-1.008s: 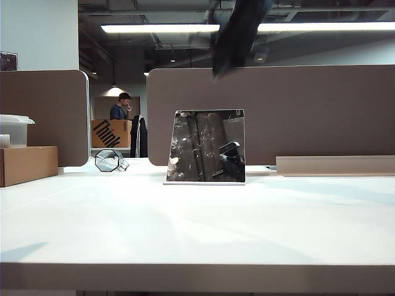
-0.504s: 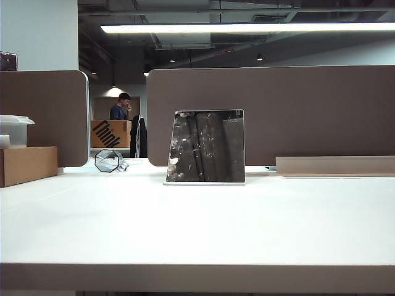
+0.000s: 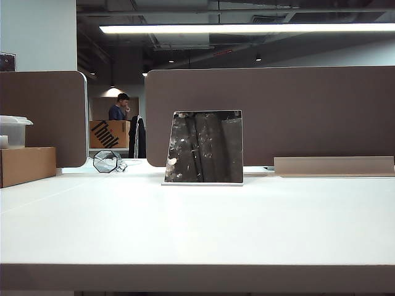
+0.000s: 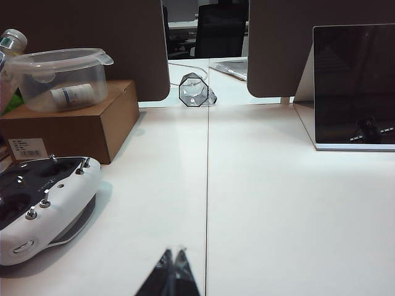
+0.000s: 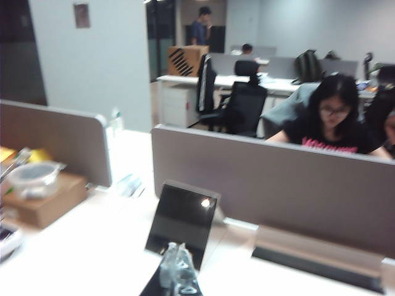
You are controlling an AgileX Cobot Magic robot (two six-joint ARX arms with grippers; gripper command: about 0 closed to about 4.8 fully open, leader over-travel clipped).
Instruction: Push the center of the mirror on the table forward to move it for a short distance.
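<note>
The mirror (image 3: 203,147) stands leaning back on its thin white base at the middle of the white table (image 3: 197,228); its dark face reflects ceiling pipes. Neither gripper shows in the exterior view. In the left wrist view my left gripper (image 4: 173,251) is shut and empty, low over the table, with the mirror (image 4: 353,83) well ahead and off to one side. In the right wrist view my right gripper (image 5: 175,248) is shut and empty, raised above the table, and the mirror (image 5: 182,221) is just beyond its tips.
A cardboard box (image 3: 28,164) carrying a clear plastic container (image 3: 13,129) sits at the table's left. A small clear octagonal object (image 3: 106,161) lies behind it. Brown partitions (image 3: 296,111) line the back, with a beige ledge (image 3: 333,165) at right. A white remote controller (image 4: 43,197) lies near my left gripper.
A dark blurred arm hung above the mirror one second ago, with its reflection in the glass. It has left the exterior view. The mirror stands in about the same place.
</note>
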